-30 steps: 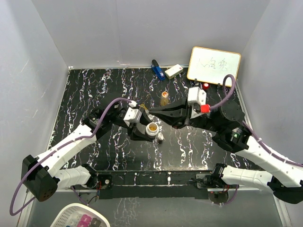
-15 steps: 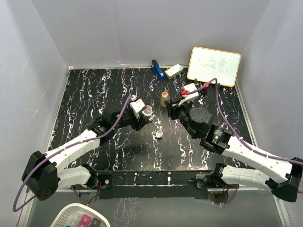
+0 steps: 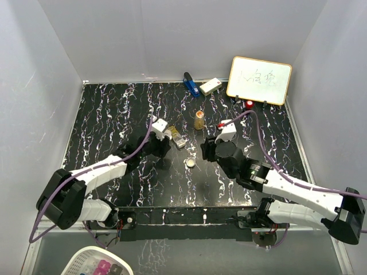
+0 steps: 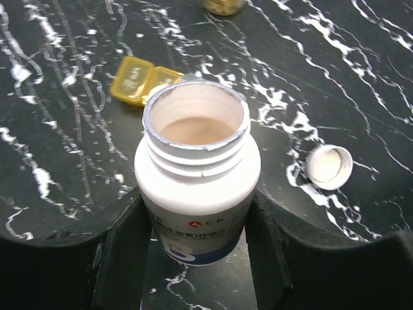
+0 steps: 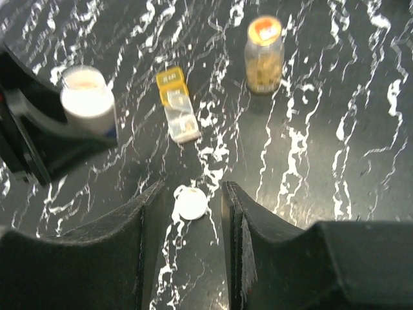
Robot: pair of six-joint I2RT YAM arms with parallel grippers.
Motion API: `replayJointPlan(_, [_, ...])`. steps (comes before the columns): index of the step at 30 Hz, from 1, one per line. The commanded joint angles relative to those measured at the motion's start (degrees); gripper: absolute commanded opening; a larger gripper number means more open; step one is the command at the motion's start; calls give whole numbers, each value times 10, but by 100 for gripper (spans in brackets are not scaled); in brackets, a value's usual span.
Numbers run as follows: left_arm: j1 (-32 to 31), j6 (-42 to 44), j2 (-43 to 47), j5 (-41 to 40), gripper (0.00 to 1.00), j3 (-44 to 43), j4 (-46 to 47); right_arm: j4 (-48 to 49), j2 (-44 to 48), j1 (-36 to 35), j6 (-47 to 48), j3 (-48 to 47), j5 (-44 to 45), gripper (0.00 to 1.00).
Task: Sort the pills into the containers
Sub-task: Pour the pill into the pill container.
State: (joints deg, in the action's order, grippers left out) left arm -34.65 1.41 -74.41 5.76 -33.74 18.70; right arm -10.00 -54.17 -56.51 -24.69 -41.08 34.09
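The left gripper sits low over the black marbled table, the right one higher: the left gripper is closed on a white pill bottle, its fingers pressed against the bottle's two sides just under the shoulder. The bottle is upright with its threaded mouth uncovered, and a pale fill shows inside. Its white round cap lies on the table to the right of it, apart, hollow side up. The right gripper is partly open, jaws parted wider than the cap, which lies on the table between the fingertips in the wrist view; neither finger touches it. The small clear pill box with yellow-gold sections lies flat between the white bottle and the golden-amber bottle, which stands upright farther back, apart from both grippers
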Motion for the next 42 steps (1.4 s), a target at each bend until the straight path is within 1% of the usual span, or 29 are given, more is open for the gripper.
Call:
replayJointPlan(1, [37,-33,-3,47,0,-19,16,4,-19,0,-66,13,-32,38])
replayJointPlan(4, [39,-28,-35,59,0,-58,-36,-3,-43,0,-81,29,-72,39])
replayJointPlan(7, [39,-15,-90,72,0,-98,-82,-2,-67,0,-94,43,-116,41])
replayJointPlan(10, [48,9,-134,124,0,-125,-109,5,-84,0,-110,57,-120,41])
replayJointPlan(13, [50,23,-170,138,0,-150,-140,37,-85,0,-101,62,-103,41])
replayJointPlan(17, [53,26,-167,138,0,-153,-145,82,-96,0,-68,52,-59,41])
replayJointPlan(22, [54,35,-166,140,0,-169,-175,153,-149,3,-2,22,-15,43])
replayJointPlan(24, [54,48,-168,140,0,-176,-194,172,-179,20,21,3,-20,44])
replayJointPlan(28, [57,100,-190,130,0,-229,-275,200,-219,126,26,-24,-140,40])
replayJointPlan(31, [82,130,-214,150,0,-282,-337,215,-219,168,40,-35,-186,40])
replayJointPlan(33, [110,147,-229,190,0,-319,-382,220,-217,183,59,-41,-218,40])
replayJointPlan(37, [171,203,-264,309,0,-398,-495,260,-212,195,97,-29,-333,41])
replayJointPlan(40, [186,233,-277,343,0,-437,-571,317,-210,197,91,-18,-403,42])
replayJointPlan(42, [187,242,-279,362,0,-437,-598,358,-216,198,78,-16,-434,42])
